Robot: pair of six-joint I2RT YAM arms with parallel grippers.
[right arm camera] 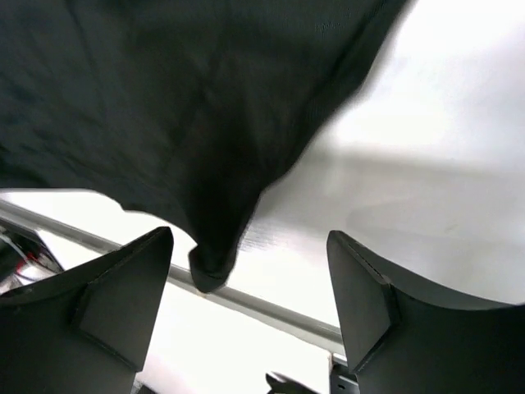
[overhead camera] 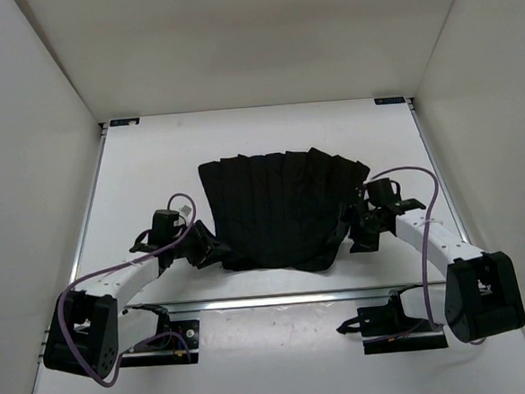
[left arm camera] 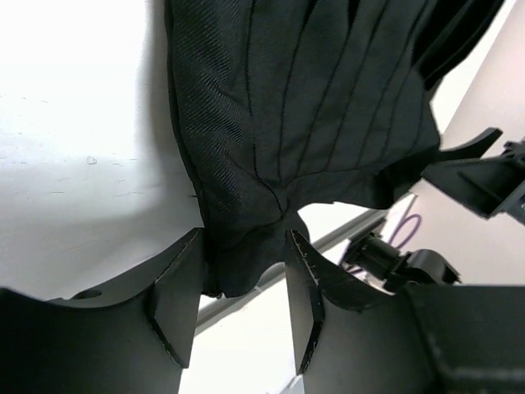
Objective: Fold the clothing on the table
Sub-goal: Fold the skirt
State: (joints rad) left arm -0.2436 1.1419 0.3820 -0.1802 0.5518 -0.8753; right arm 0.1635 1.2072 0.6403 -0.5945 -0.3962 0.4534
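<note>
At the middle of the matte white table (overhead camera: 152, 169), the black clothing (overhead camera: 282, 214) is lying broadside between the arms, its soft pleated ridges running front to back. The left gripper (left arm camera: 244, 246) and right gripper (right arm camera: 250, 246) are both gaping, a limp near corner sitting loose between each one's jaws.

Bright even light; right wrist view blurred, table (left arm camera: 74, 98) overexposed

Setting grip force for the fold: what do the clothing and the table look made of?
Clothing: soft black woven fabric, matte; fine diagonal weave and stitched pleat lines show. Table: hard, smooth matte white board, possibly laminate; faint sheen, no grain.
</note>
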